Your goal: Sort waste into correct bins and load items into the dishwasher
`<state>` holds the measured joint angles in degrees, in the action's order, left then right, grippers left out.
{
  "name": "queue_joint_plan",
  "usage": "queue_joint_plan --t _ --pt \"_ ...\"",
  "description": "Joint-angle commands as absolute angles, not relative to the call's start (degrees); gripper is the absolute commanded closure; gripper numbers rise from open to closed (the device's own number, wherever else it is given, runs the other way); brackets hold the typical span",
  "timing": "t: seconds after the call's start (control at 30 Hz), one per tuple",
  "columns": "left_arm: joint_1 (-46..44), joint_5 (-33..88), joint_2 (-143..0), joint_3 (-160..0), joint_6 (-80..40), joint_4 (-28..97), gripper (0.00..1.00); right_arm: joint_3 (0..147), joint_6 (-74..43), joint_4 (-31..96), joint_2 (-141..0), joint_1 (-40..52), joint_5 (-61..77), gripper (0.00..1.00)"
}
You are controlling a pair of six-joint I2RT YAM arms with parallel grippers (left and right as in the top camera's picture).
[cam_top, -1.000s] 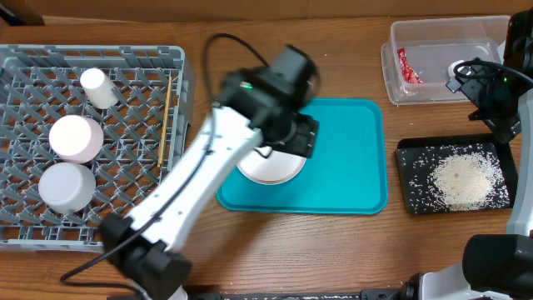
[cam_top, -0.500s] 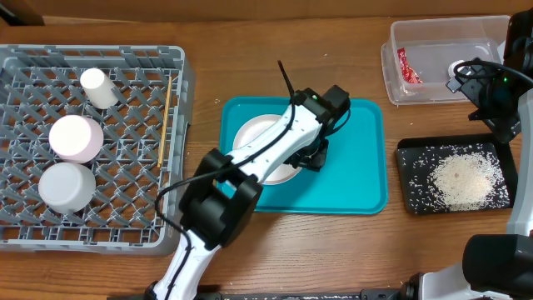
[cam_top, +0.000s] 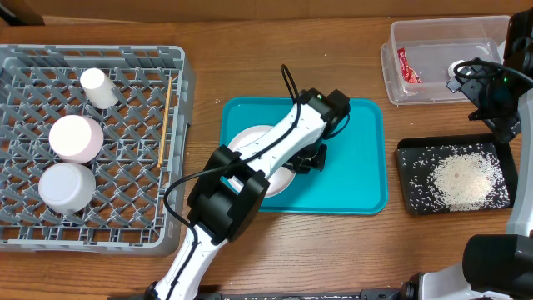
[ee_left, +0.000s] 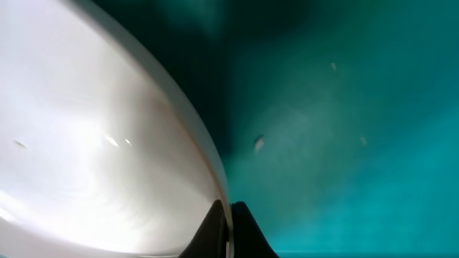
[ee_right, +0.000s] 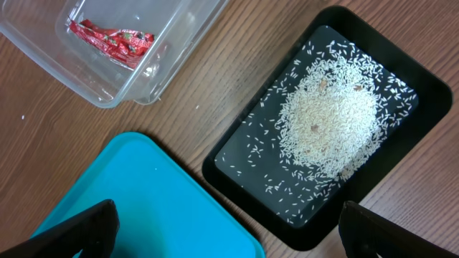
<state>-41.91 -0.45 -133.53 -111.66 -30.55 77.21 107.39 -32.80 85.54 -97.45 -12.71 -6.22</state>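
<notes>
Large white plate lies on the teal tray mid-counter. Its right rim runs between the nearly closed fingers of the left gripper, which seems to pinch it. The dish rack sits well left. Farther right, the right gripper hangs spread and empty near the black tray.

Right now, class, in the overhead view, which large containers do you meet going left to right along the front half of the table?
Grey dish rack → teal tray, white plate on it → black tray of rice grains. The clear tub lies farther back, separate from the black tray, so it is omitted.
</notes>
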Motion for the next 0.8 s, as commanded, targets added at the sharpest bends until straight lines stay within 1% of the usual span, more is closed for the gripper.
queue_joint_plan --t 0.0,0.1,0.23,0.3,0.33,0.43,0.57,0.67,0.77 --pt "-38.39 7.46 -133.47 -123.52 -26.30 83.09 0.96 107.96 -33.04 85.38 -97.36 -12.78 -6.61 0.00" --pt "-34.28 13.93 -131.83 -133.47 -20.51 89.06 0.96 107.96 -33.04 85.38 -97.36 -12.78 -6.59 0.00" --pt "-27.46 16.60 -128.33 -144.22 -15.88 94.43 0.96 107.96 -33.04 85.38 -97.36 -12.78 -6.61 0.00" --pt "-22.81 17.78 -125.86 -148.42 -13.23 96.07 0.96 107.96 -33.04 85.36 -97.36 -12.78 -6.59 0.00" --pt "-18.55 21.47 -123.87 -150.23 -9.21 96.82 0.96 107.96 -33.04 85.38 -97.36 -12.78 -6.59 0.00" --pt "-10.59 29.61 -121.16 -150.34 -4.16 96.82 0.96 107.96 -33.04 85.38 -97.36 -12.78 -6.61 0.00" --pt "-0.69 41.56 -121.05 -149.82 1.74 96.82 0.96 107.96 -33.04 85.38 -97.36 -12.78 -6.61 0.00" --pt "4.49 47.22 -121.12 -147.46 6.17 96.82 0.96 107.96 -33.04 85.38 -97.36 -12.78 -6.59 0.00" --pt "8.23 48.82 -121.12 -143.85 8.45 96.79 0.96 107.96 -33.04 85.38 -97.36 -12.78 -6.59 0.00"
